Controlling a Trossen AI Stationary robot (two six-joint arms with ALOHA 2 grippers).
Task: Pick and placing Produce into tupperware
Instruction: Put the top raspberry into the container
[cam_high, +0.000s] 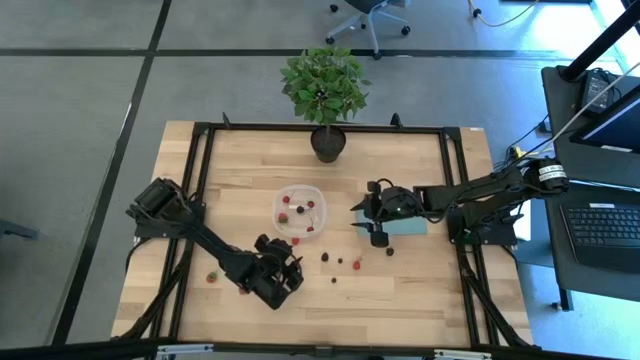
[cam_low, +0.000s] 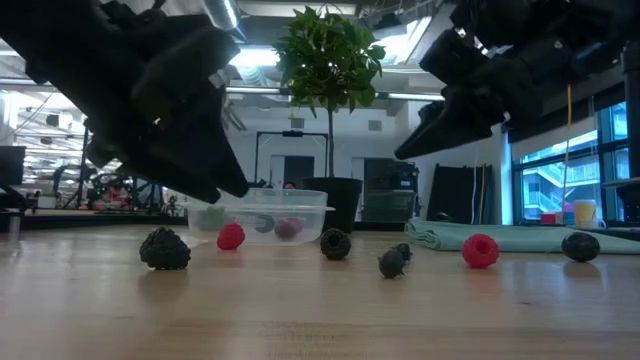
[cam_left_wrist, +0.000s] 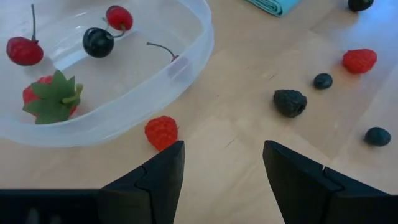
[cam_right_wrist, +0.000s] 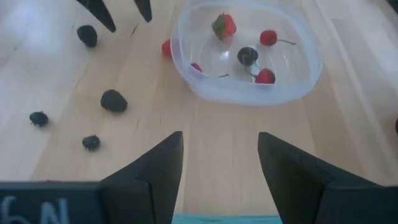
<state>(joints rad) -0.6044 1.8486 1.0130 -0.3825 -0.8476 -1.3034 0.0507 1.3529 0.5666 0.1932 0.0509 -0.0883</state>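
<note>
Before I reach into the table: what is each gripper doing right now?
Left gripper: open, holding nothing, near the tupperware.
Right gripper: open, holding nothing.

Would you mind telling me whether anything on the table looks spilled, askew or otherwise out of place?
Nothing looks damaged or tipped. The tupperware sits upright with a few pieces inside, but much of the produce still lies loose on the wood beside it, including a red berry right against its wall. Both grippers hover open, holding nothing.

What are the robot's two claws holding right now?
Nothing. The left gripper hangs open and empty near a red berry, and the right gripper is open and empty too, facing the container.
</note>
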